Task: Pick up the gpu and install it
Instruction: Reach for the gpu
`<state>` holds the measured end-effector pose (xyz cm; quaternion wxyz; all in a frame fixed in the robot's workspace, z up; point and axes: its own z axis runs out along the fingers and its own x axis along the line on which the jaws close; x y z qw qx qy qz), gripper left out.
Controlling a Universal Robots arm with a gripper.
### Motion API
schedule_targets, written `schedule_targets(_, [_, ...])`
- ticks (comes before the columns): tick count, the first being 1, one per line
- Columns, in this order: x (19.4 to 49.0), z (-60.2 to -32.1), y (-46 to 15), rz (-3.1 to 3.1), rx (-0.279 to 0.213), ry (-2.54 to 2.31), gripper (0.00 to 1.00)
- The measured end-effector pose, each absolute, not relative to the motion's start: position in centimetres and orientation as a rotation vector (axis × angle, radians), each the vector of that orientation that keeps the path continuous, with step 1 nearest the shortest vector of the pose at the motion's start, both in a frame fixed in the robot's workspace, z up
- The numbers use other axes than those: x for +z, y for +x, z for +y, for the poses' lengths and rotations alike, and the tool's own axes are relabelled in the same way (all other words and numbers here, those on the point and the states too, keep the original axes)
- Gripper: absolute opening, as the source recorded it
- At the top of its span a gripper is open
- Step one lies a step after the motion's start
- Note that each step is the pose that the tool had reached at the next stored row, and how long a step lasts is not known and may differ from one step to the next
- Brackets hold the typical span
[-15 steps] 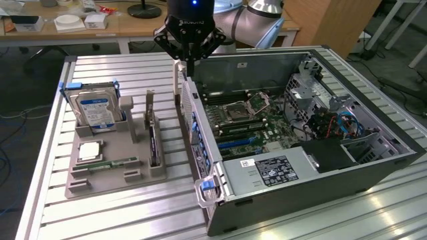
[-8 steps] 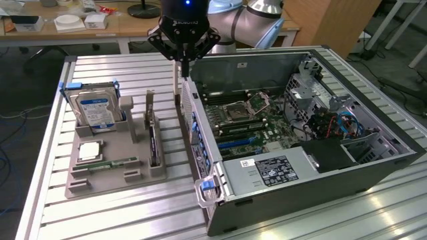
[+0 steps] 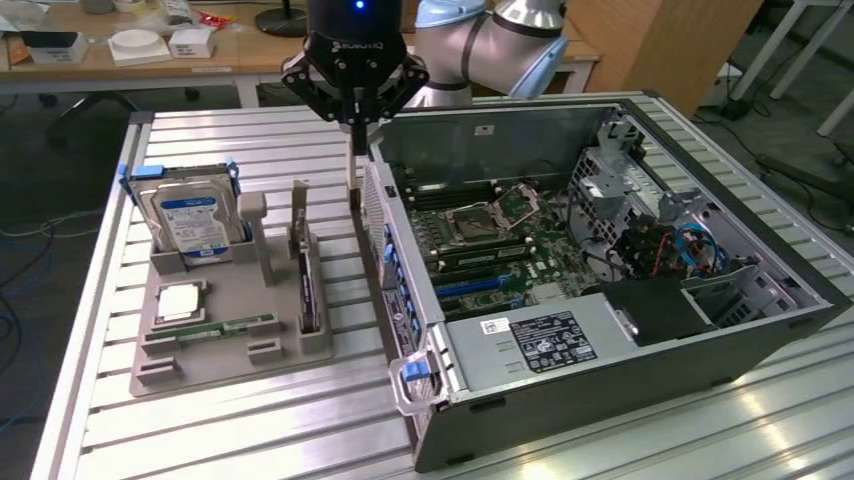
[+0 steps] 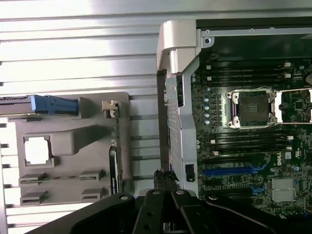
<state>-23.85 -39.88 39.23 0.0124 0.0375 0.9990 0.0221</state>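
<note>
The gpu (image 3: 306, 285) stands on edge in a slot of the grey holder tray (image 3: 220, 365), its silver bracket at the far end. In the wrist view the gpu (image 4: 116, 146) is a thin black edge with the bracket at one end. My gripper (image 3: 354, 125) hangs above the gap between the tray and the open computer case (image 3: 641, 340), to the exterior view's right of the card and well above it. Its fingers are shut with nothing from the tray between them. The wrist view has the gripper (image 4: 165, 178) close to the case's rear wall (image 4: 178, 122).
The tray also holds a silver hard drive (image 3: 187, 215) in blue rails, a processor (image 3: 180, 300) and a narrow memory stick (image 3: 220, 328). The case lies open with its motherboard (image 3: 507, 240) exposed. All of it rests on a ribbed metal table (image 3: 200, 430).
</note>
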Motion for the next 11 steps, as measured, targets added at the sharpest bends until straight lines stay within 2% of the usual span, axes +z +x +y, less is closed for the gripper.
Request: schedule_targets(11, [39.2, -39.9, -25.4, 3.115, 0.069, 0.117, 0.1])
